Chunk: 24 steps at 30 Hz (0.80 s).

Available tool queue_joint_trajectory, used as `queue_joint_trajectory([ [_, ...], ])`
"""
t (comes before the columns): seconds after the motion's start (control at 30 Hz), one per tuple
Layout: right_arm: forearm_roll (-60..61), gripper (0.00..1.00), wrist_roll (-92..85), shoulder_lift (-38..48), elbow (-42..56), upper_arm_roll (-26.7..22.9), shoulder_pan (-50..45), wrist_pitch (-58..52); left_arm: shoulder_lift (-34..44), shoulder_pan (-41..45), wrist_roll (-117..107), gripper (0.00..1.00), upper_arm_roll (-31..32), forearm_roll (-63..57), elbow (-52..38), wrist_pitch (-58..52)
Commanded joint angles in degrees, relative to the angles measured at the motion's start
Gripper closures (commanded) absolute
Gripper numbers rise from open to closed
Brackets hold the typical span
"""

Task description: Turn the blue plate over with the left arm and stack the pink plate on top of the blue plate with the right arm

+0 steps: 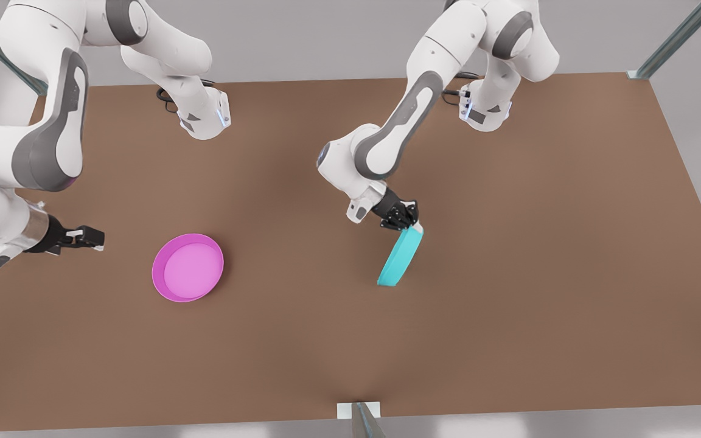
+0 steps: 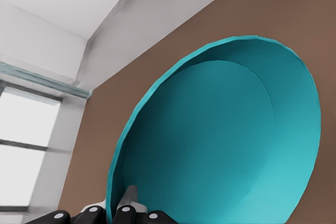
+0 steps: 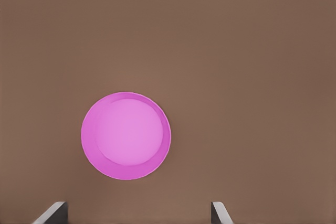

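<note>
Two grippers: my left gripper [image 1: 410, 220] is clamped on the rim of the round turquoise-blue plate [image 1: 400, 259], which it holds tilted steeply on edge at the brown table [image 1: 509, 292]. My right gripper [image 1: 86, 236] hangs spread wide beside the round magenta-pink plate [image 1: 188, 268], which lies flat, rim up, well apart from the blue one.
</note>
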State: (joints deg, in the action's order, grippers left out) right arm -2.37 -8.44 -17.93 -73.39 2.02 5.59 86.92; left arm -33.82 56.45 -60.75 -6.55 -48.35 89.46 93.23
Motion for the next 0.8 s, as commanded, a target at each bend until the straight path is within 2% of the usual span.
queue_joint_trajectory([
  [0.0,0.0,0.0,0.0,0.0,0.0,0.0,0.04,0.01,-0.02,0.24,-0.85,0.79,-0.04,-2.61,0.01,-0.59],
  [0.33,0.09,0.0,-1.23,0.09,0.18,0.0,0.91,-0.17,-3.8,6.22,-12.9,0.79,-0.04,-13.17,0.1,-4.81],
  [0.77,-0.18,0.0,-0.79,-0.35,0.18,0.0,0.74,0.01,-9.69,10.44,-22.65,0.79,-0.04,-16.6,0.19,-7.89],
])
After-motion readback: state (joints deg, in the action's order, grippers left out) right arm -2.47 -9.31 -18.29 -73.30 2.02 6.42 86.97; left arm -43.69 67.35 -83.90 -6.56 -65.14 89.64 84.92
